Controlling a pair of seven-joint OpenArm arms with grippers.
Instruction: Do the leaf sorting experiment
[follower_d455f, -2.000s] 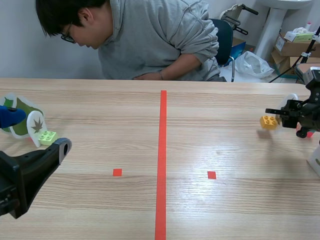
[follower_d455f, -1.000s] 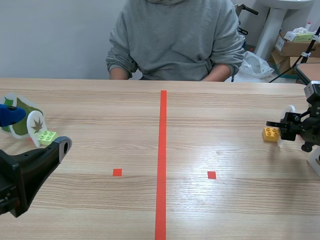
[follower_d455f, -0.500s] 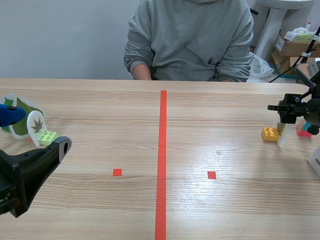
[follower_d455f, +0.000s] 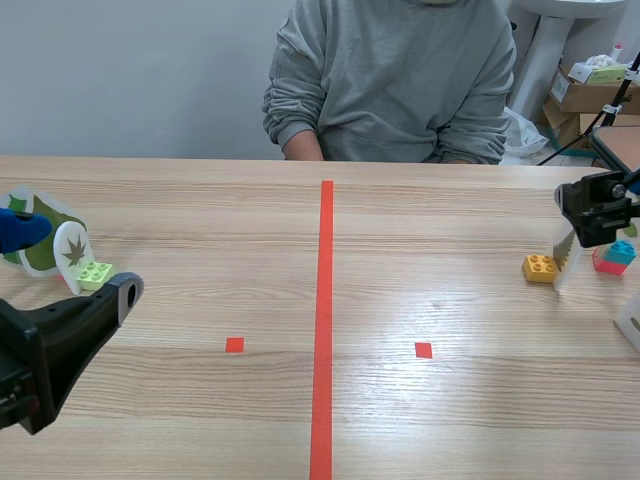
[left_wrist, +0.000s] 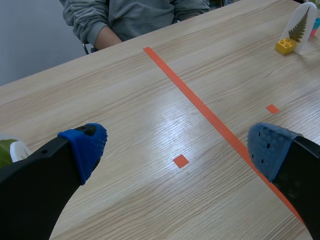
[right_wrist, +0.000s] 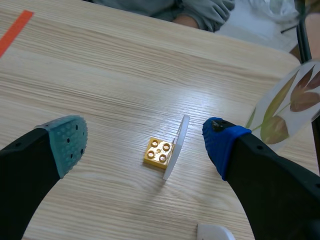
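Observation:
A white card (right_wrist: 176, 147) stands edge-on in a yellow brick (right_wrist: 158, 152) on the table, below and between the fingers of my open right gripper (right_wrist: 145, 140), which does not touch it. In the scene view that gripper (follower_d455f: 597, 210) hangs above the yellow brick (follower_d455f: 539, 267) at the far right. The left wrist view shows a fern leaf on this card (left_wrist: 300, 25). My left gripper (left_wrist: 177, 150) is open and holds nothing, low at the near left. Beside it a maple-leaf card (follower_d455f: 72, 250) stands in a light green brick (follower_d455f: 95, 273).
A person (follower_d455f: 395, 80) in a grey sweatshirt sits across the table. A red and teal brick (follower_d455f: 612, 257) lies right of the yellow one. A card with brown-green leaves (right_wrist: 290, 100) stands beyond my right gripper. Another green leaf card (follower_d455f: 40, 215) stands at the far left.
My right gripper has opened, let go of the card on the yellow brick, and risen above it. The person has sat up. The left arm has kept still.

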